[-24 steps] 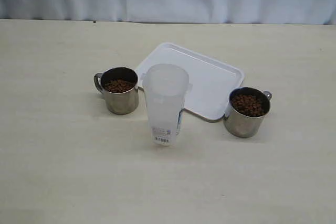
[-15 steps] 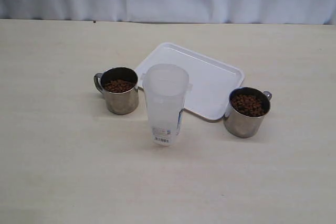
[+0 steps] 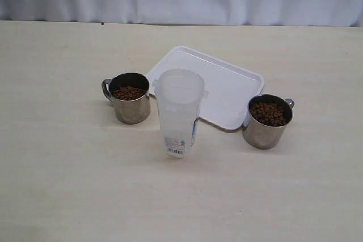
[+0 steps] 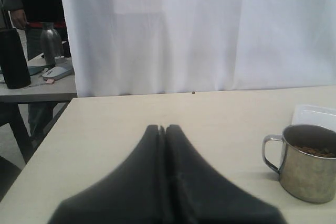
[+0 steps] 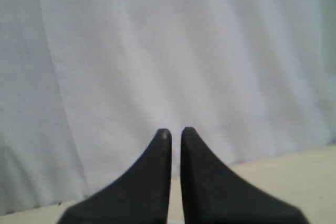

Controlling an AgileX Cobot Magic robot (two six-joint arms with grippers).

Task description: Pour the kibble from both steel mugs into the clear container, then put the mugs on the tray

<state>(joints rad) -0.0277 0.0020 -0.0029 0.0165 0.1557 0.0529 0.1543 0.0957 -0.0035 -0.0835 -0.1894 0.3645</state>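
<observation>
The black left gripper has its fingers pressed together on nothing. The black right gripper is also drawn together and empty, facing a white curtain. In the exterior view, the tall translucent plastic clear container stands at centre frame on the pale table. Left of it sits a short shiny steel mug, and right of centre a second matching steel mug, each holding small brown kibble. The flat white rectangular tray lies just behind the container.

steel mugs: shiny metal | clear container: translucent plastic | tray: smooth white plastic
</observation>
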